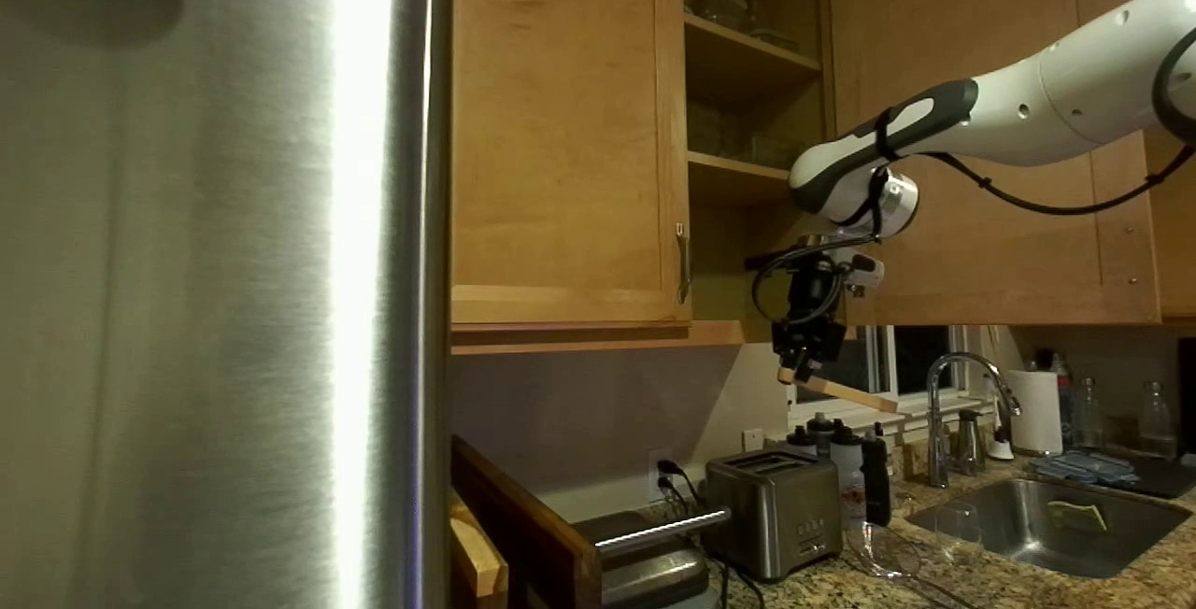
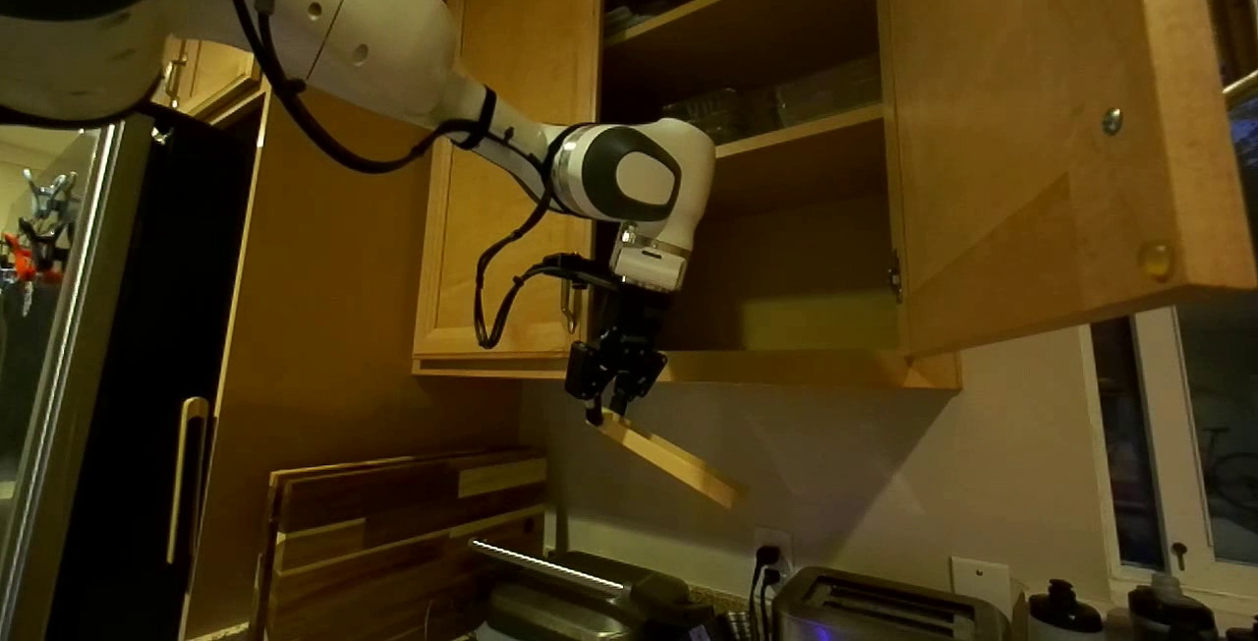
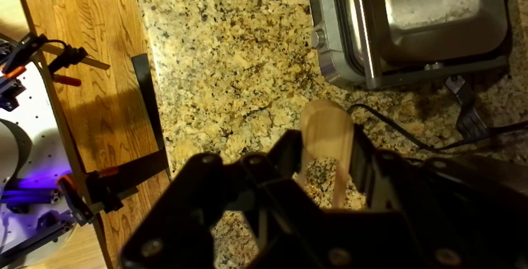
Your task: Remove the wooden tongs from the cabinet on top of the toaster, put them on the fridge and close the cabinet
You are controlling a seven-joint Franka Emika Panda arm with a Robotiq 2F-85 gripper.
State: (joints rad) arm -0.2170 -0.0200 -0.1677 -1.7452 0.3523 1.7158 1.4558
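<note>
The pale wooden tongs [image 2: 673, 459] are hanging in mid-air, below the bottom edge of the honey-coloured wooden cabinet [image 1: 561, 142] in both exterior views. Their long axis is slanting, the free ends pointing downward and away from the black two-fingered gripper [image 1: 801, 369]. The gripper is grasping them near their rounded end, which is sitting between its jaws. One cabinet door [image 2: 1022, 159] is standing open. The boxy brushed-steel toaster [image 1: 775, 516] is standing on the speckled granite countertop [image 3: 231, 54].
</note>
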